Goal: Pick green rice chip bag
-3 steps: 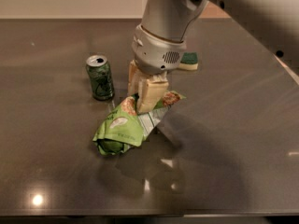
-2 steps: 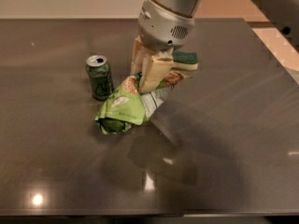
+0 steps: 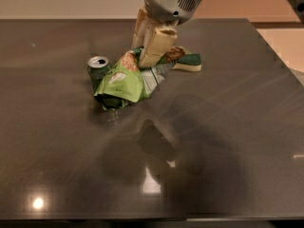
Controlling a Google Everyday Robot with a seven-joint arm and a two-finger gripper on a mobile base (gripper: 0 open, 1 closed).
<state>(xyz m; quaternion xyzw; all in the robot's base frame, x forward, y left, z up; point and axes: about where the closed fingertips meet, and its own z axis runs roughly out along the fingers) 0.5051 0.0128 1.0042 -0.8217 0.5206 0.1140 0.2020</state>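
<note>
Dark grey counter (image 3: 247,127): flat, polished, glossy enough to mirror lamps and shadow. Claw (image 3: 146,56): 2 pale, blocky fingers under a rounded grey wrist, clamped on the middle of the upper side of the green rice chip bag (image 3: 124,82). Bag: crinkly light-green pouch, crumpled, hanging aslant left of centre, low end well above the counter. Grasp judged made; lift clear of the counter judged done. Green soda can (image 3: 97,66): upright metal cylinder, just behind the bag's left edge. Green-topped sponge (image 3: 189,62): soft flat block, right of the claw.
</note>
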